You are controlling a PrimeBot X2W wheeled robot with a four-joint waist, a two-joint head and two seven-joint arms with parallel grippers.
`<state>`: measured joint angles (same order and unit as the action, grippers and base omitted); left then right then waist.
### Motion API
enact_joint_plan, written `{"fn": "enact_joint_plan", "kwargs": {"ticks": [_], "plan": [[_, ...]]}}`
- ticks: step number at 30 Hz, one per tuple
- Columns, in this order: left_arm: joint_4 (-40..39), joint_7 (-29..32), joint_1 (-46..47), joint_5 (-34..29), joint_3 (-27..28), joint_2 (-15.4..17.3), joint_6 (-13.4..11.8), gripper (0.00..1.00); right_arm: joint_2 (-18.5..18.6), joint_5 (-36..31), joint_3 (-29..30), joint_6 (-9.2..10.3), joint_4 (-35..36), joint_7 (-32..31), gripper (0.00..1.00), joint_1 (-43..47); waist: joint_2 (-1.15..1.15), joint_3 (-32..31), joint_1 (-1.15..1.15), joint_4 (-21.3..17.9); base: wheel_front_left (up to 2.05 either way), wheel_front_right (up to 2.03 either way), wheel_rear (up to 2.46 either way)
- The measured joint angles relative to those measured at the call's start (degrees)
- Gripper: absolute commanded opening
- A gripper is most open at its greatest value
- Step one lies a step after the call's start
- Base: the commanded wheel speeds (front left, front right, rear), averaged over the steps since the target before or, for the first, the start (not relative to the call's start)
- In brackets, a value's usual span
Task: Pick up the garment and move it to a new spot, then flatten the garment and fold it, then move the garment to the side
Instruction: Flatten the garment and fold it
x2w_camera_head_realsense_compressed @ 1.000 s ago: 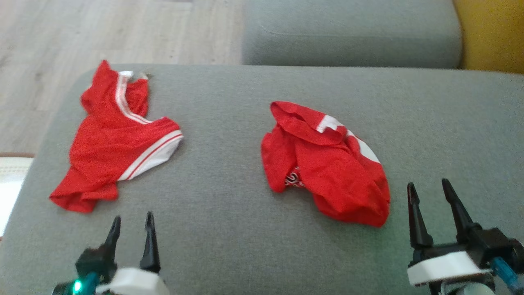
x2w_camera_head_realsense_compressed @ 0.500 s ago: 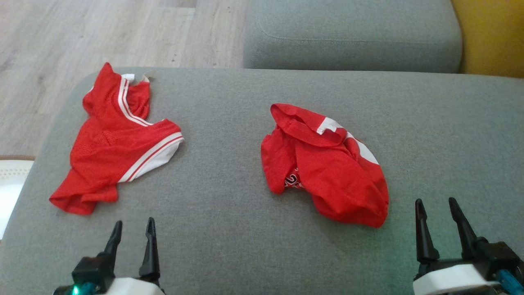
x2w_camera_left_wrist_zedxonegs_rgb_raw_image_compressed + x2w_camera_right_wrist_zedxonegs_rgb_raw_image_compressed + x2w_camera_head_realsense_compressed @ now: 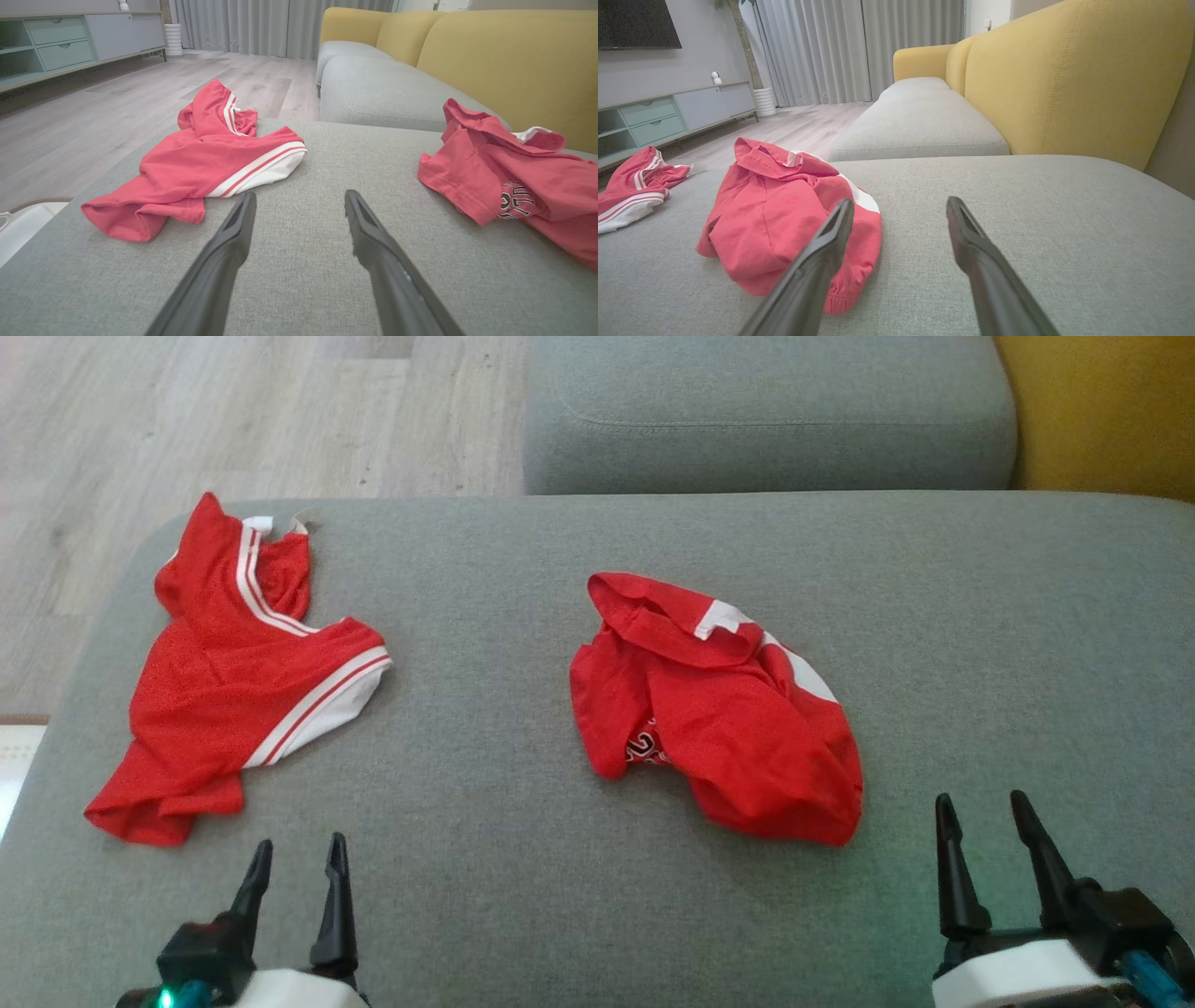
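Observation:
Two red garments lie on the grey cushion (image 3: 523, 859). One crumpled red garment (image 3: 719, 709) with a white patch and printed lettering lies in the middle, also in the left wrist view (image 3: 514, 172) and the right wrist view (image 3: 775, 210). Another red garment with white stripes (image 3: 233, 672) lies spread at the left (image 3: 210, 158) (image 3: 630, 186). My left gripper (image 3: 299, 842) (image 3: 300, 195) is open and empty, just short of the striped garment. My right gripper (image 3: 980, 797) (image 3: 900, 201) is open and empty, to the right of the crumpled garment's near end.
A second grey cushion (image 3: 766, 420) sits behind, with the yellow backrest (image 3: 1102, 411) at the right. Wooden floor (image 3: 140, 420) lies past the cushion's left and far edges. A white object (image 3: 18, 228) sits low at the left. A cabinet (image 3: 668, 114) stands across the room.
The head camera has shifted, so the whole picture slid left. My right gripper has drawn back a little from the crumpled garment. Both garments lie as before.

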<state>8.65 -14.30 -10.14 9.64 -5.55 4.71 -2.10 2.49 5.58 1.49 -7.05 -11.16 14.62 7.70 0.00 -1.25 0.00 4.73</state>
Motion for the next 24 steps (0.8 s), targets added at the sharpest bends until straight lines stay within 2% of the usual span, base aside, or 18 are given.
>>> {"fn": "enact_joint_plan", "kwargs": {"ticks": [5,8,11,14,19,24], "plan": [[0.12,0.00,0.21,-0.59,0.55,-0.24,0.66,1.00,0.00,0.00,-0.78,0.00,-0.01,0.00,1.00,-0.19,0.00,0.07,0.00,-1.14,0.00,0.00,0.00],[0.13,0.00,2.42,-1.31,-2.12,-0.68,1.88,1.00,0.00,0.00,-1.13,0.00,0.24,0.00,1.00,-0.40,0.00,0.27,0.00,-2.37,0.00,0.00,0.00],[0.38,0.15,8.12,-2.65,-7.62,-1.09,3.32,1.00,0.00,0.57,-1.98,0.00,1.03,0.00,1.00,-1.81,0.00,0.70,0.00,-3.92,0.00,0.00,0.00],[0.49,2.97,15.61,-3.00,-14.28,-1.47,4.70,1.00,0.01,0.67,-3.38,0.00,2.50,0.00,1.00,-3.47,0.00,1.45,0.00,-5.81,0.00,0.00,0.00],[3.59,8.55,26.65,-1.32,-26.39,-1.58,5.16,1.00,0.01,1.41,-6.05,0.00,5.16,0.00,1.00,-5.92,0.00,4.08,0.00,-9.71,0.00,0.00,0.00],[10.02,12.76,34.85,1.96,-36.93,-1.81,4.91,1.00,0.05,2.60,-7.80,0.00,7.35,0.01,1.00,-7.83,0.00,7.14,0.00,-14.34,0.00,0.00,0.00]]}}
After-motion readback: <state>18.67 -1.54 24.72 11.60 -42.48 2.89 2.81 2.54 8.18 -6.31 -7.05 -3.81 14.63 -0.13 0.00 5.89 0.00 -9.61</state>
